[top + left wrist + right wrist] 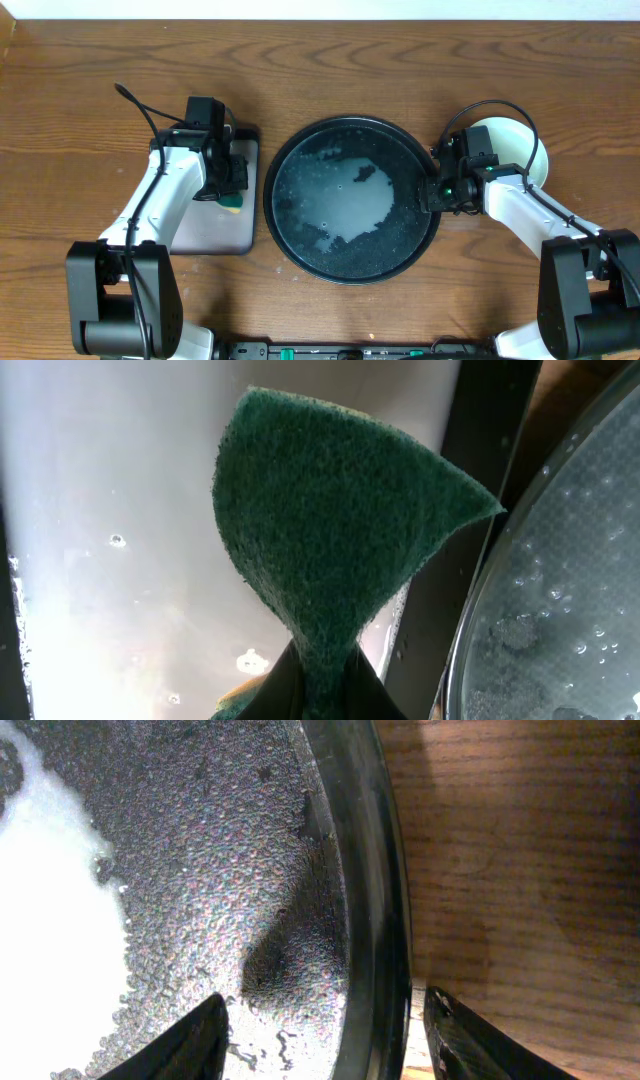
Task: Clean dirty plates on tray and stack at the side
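I see round black tray [405,245] mid-worktop [350,60]: raised rim, beaded wet film, milky puddle at centre. Right hand [320,1042] released, fingers astride tray's right rim. Left hand [318,692] clenched on coarse green sponge [330,510], pinched fan-shaped, over grey rectangular tray [120,480]. Pale plates [515,145] just behind right hand.
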